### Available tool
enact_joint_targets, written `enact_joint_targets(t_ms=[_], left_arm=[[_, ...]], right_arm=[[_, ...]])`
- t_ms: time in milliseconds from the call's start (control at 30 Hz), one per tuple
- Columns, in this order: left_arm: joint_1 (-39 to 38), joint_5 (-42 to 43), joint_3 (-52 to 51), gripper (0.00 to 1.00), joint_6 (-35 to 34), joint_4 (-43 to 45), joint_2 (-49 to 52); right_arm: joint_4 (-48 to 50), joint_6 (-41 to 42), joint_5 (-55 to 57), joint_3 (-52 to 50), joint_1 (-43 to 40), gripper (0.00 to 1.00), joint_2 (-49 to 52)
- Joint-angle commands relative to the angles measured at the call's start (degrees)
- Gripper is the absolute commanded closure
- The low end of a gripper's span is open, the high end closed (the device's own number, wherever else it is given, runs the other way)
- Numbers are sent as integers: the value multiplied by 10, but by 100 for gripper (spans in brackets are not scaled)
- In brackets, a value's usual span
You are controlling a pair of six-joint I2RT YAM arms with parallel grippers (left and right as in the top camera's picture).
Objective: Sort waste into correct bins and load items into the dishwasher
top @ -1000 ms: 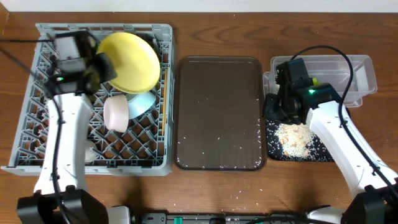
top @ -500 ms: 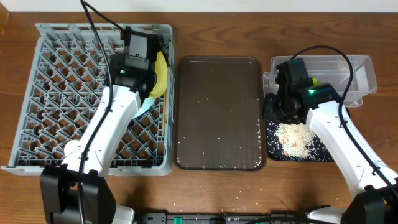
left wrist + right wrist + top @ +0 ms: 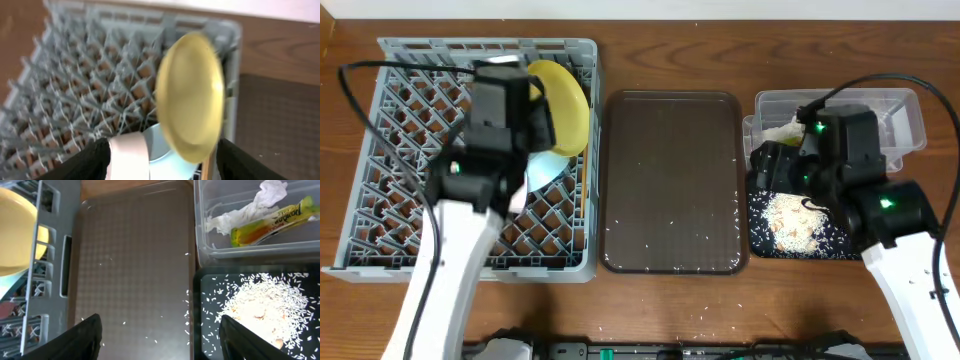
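Note:
The yellow plate (image 3: 192,97) stands on edge at the back right of the grey dishwasher rack (image 3: 380,150). Below it lie a light blue bowl (image 3: 167,152), a pinkish-white bowl (image 3: 129,157) and a wooden chopstick (image 3: 206,167). My left gripper (image 3: 162,167) hangs open just short of them, gripping nothing. My right gripper (image 3: 160,340) is open above the brown tray's right edge. The clear tub (image 3: 200,240) holds crumpled white paper (image 3: 240,212) and the snack wrapper (image 3: 272,220). A heap of rice (image 3: 262,305) lies in the black tray (image 3: 205,285).
The dark brown serving tray (image 3: 670,180) sits between rack and bins, with scattered rice grains on it. A few grains lie on the wooden table (image 3: 720,310) near the front edge. My left arm (image 3: 470,220) crosses the rack's front half.
My left gripper has opened and drawn back from the yellow plate, which now stands in the rack. The right gripper has opened wider and lifted away from the black tray.

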Motion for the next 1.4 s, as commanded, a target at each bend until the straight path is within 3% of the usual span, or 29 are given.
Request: enact_joint_targets(t_ms=[0, 133, 200, 233, 400, 467, 533, 767, 867, 1000, 1100, 1200, 1233, 1267, 1367], left_arm=[[40, 58, 2, 31, -45, 8, 76], [61, 120, 2, 41, -44, 52, 144], [63, 142, 2, 56, -44, 66, 160], [59, 144, 2, 86, -44, 87, 170], [35, 99, 2, 88, 26, 170, 168], [24, 74, 2, 83, 32, 173, 169], [19, 74, 2, 64, 38, 163, 169], [14, 75, 2, 47, 46, 98, 166], [14, 124, 2, 28, 5, 58, 116], [14, 174, 2, 23, -17, -26, -13], [14, 173, 2, 19, -16, -107, -109], [14, 173, 2, 13, -16, -145, -168], [14, 173, 2, 12, -16, -156, -182], [14, 173, 2, 11, -16, -166, -210], [14, 173, 2, 11, -16, -171, -233]], right_arm=[[-12, -3, -3, 2, -2, 27, 3], [-24, -4, -2, 2, -2, 26, 3], [-25, -4, -2, 2, -2, 26, 3], [-25, -3, -2, 2, -2, 26, 3], [-19, -3, -2, 1, -2, 25, 3], [-19, -3, 0, 1, -2, 24, 3], [-21, -3, 0, 0, -2, 24, 3], [-24, -4, 0, 0, -2, 24, 3], [-30, -4, 0, 0, -2, 24, 4], [-29, -32, -14, 0, -2, 26, 3], [-23, -97, -46, 0, 12, 28, -1], [-18, -107, -67, 0, 28, 27, -13], [-16, -107, -80, 0, 33, 25, -17], [-10, -106, -125, 0, 45, 1, -28], [-7, -104, -183, 0, 62, 1, -28]])
